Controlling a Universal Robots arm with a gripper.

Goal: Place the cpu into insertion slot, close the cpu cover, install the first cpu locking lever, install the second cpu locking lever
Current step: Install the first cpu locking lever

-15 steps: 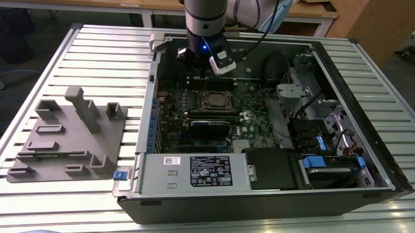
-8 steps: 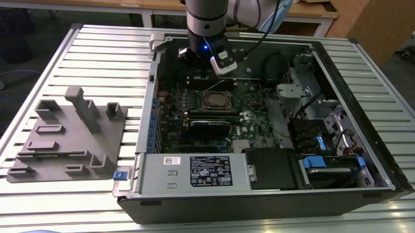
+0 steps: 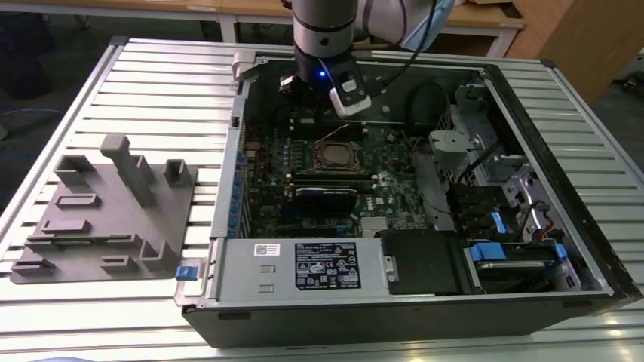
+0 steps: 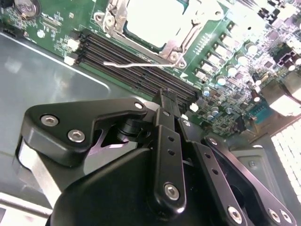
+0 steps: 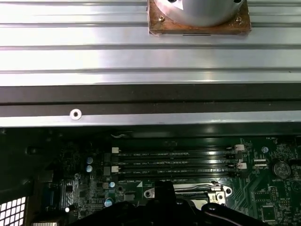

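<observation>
The cpu is seated in the insertion slot, at 6 o'clock of the gripper in the exterior view, with the cpu cover apparently down. The fingers are drawn together; nothing is held. The lever step is judged in hand: a wire lever stands free over the memory slots, so a low, fine approach is called for. The case wall is met close at 12 o'clock; room is left at 6 o'clock.

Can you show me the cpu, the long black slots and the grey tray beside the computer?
cpu [image 4: 153, 19], second wrist view, on its pale metal top.
long black slots [image 5: 174, 165], first wrist view, middle of the row.
grey tray [image 3: 105, 219], exterior view, on its flat base.
</observation>
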